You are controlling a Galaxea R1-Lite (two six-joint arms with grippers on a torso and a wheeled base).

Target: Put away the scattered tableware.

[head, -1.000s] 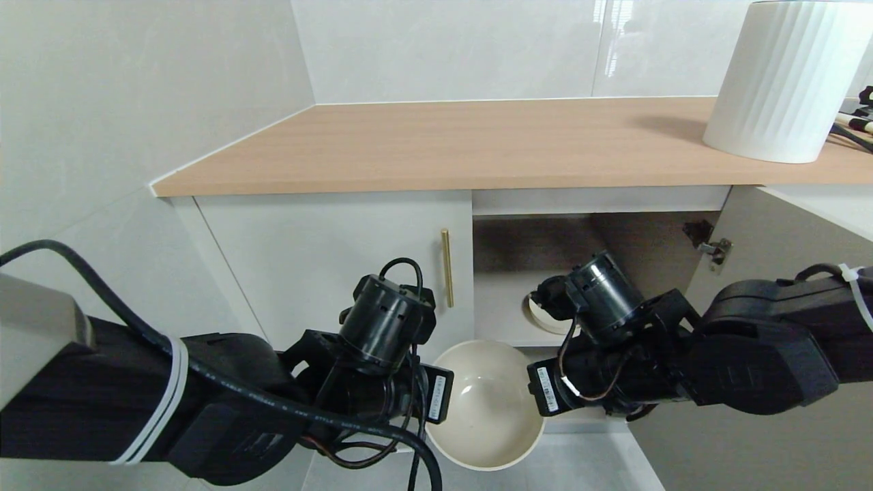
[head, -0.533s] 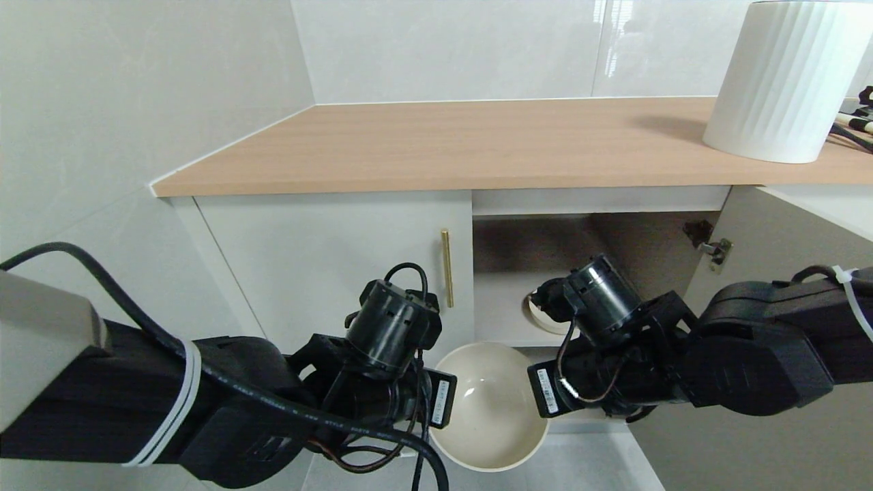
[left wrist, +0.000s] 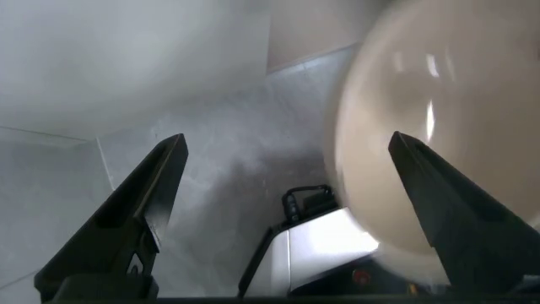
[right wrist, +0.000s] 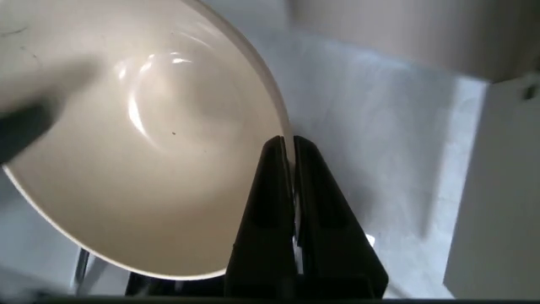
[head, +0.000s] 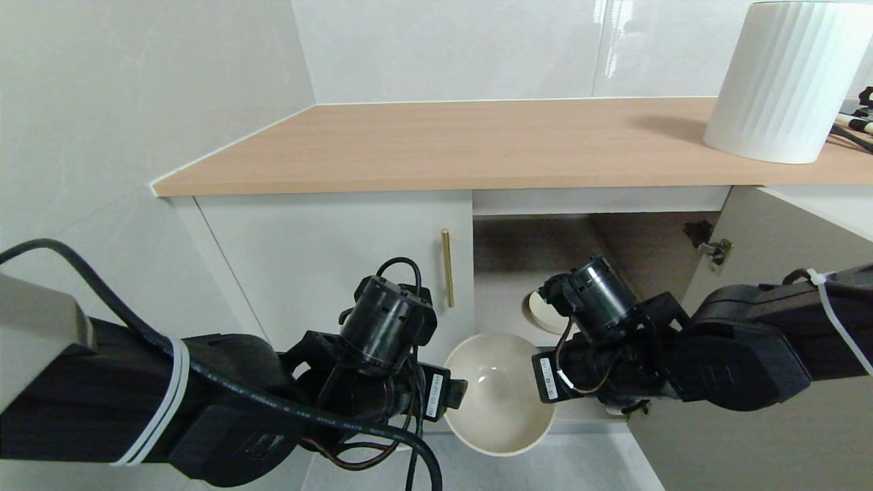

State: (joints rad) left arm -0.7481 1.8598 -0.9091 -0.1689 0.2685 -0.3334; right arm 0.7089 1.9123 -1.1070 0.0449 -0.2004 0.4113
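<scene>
A cream bowl [head: 498,399] hangs tilted in front of the open cabinet [head: 586,239], low over the floor. My right gripper [right wrist: 292,150] is shut on the bowl's [right wrist: 152,169] rim, one finger inside and one outside. In the head view the right gripper [head: 551,382] sits at the bowl's right edge. My left gripper [left wrist: 287,142] is open with the bowl's rim between its fingers. In the head view the left gripper [head: 455,394] is just left of the bowl. A second pale dish [head: 540,308] rests on the cabinet shelf.
The left cabinet door [head: 327,259] is closed and has a brass handle [head: 446,268]. The right door [head: 784,286] stands open, hinge [head: 713,249] showing. A white ribbed container [head: 784,82] stands on the wooden countertop [head: 443,143]. Pale tiled floor [left wrist: 219,169] lies below.
The bowl has shifted a little up and to the right, toward the cabinet opening, carried by the right gripper. The left arm has stayed beside it and pulled back slightly.
</scene>
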